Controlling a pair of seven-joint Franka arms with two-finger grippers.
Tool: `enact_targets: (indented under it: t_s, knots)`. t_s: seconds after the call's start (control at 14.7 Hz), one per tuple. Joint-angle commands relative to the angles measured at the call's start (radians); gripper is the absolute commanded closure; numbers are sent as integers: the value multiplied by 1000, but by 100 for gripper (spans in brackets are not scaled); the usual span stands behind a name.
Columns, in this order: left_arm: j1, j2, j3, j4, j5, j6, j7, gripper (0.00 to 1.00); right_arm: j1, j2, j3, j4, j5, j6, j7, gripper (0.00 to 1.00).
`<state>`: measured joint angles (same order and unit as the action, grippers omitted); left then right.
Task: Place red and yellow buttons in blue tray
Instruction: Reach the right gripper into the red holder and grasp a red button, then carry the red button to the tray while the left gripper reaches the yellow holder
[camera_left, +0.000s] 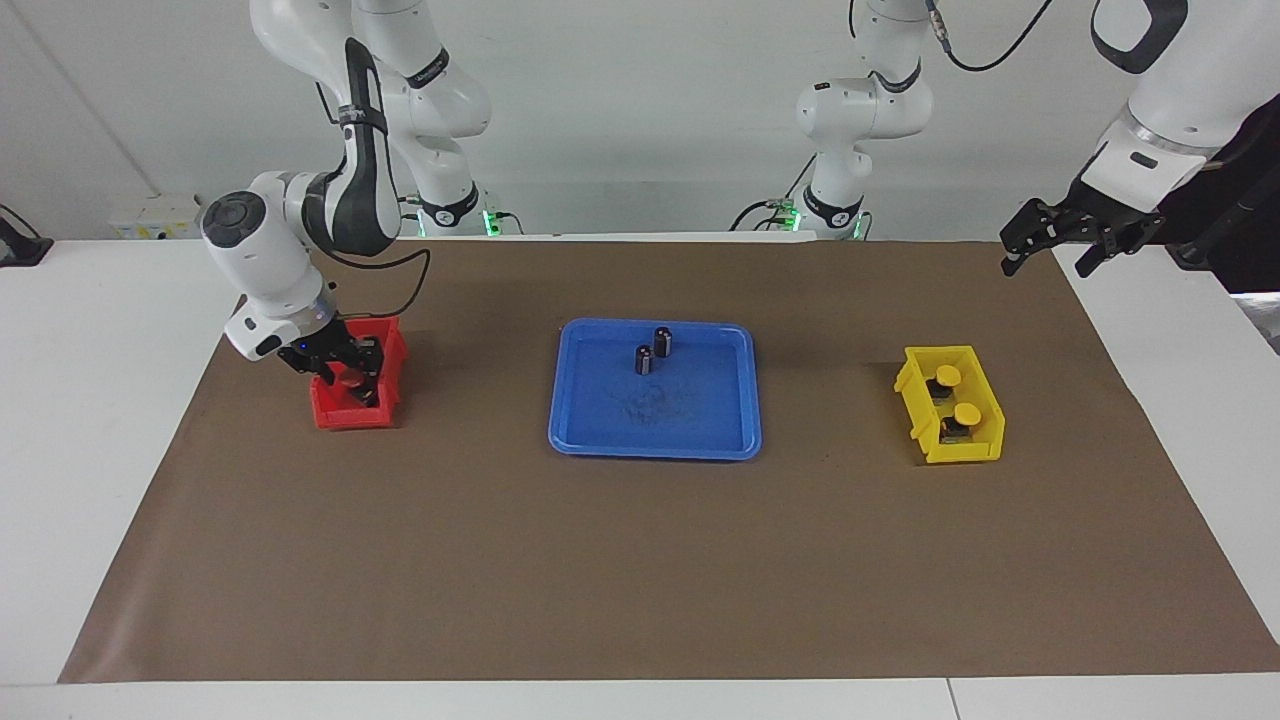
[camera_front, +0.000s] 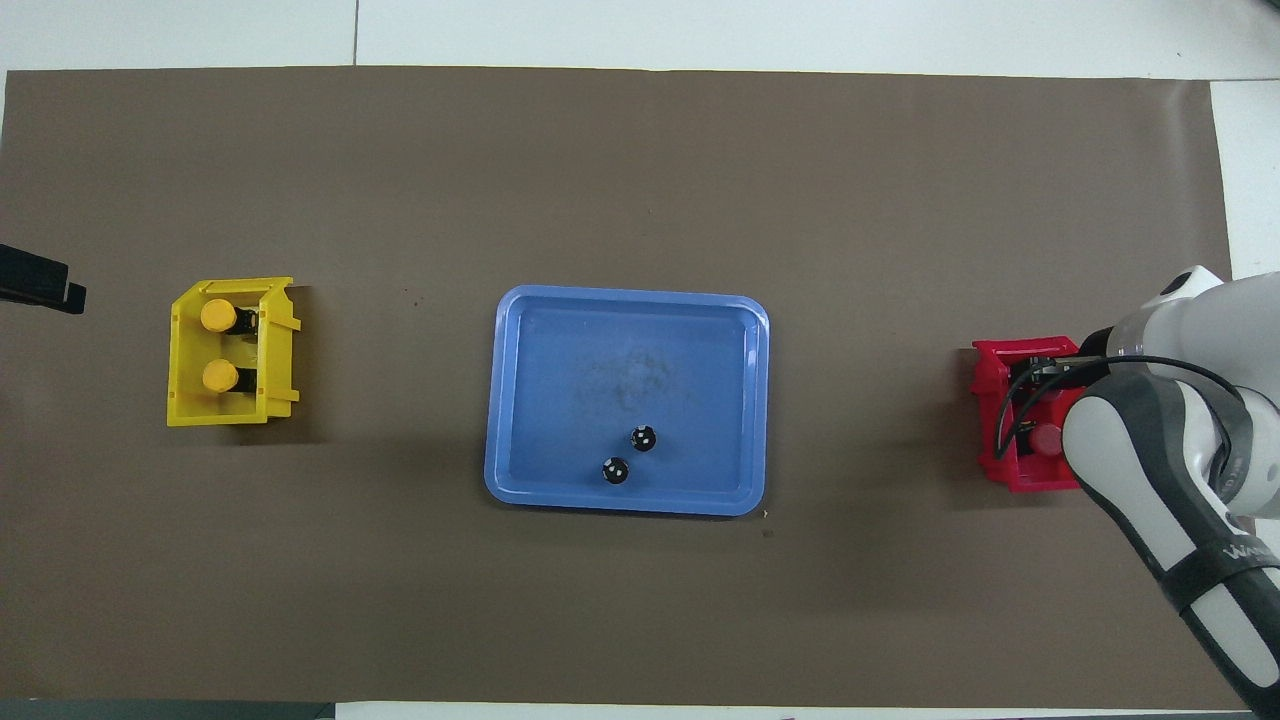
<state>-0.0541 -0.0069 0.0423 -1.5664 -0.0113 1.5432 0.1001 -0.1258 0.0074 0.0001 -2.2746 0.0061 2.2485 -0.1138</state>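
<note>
Two yellow buttons (camera_left: 956, 396) sit in yellow bin (camera_left: 975, 450).

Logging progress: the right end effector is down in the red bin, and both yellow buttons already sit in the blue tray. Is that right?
Not quite. Both yellow buttons sit in the yellow bin, as the overhead view shows. The blue tray holds only two dark cylinders. The right end effector is indeed down in the red bin.
</note>
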Motion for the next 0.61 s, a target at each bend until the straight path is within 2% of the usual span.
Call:
enact_targets:
  t_s: [0.0,0.14,0.2,0.34,0.48,0.54]
  knots:
    - [4,-82,-2,-168,22,119,4,0,-15,-29,8,-39,8,26,-32,37]
    - [4,-79,-4,-190,22,156,3,0,-24,-30,8,-40,8,25,-52,42]
    - [4,-73,-4,-193,20,167,-3,0,-29,-30,8,-40,8,25,-59,51]
    - [5,-55,-4,-227,20,214,-7,0,-28,-29,8,-33,8,13,-60,83]
    - [4,-45,-5,-277,19,283,-8,0,-20,-24,8,3,8,-29,-57,83]
    - [5,-39,-5,-297,14,313,-17,1,-18,-11,9,59,8,-84,-56,83]
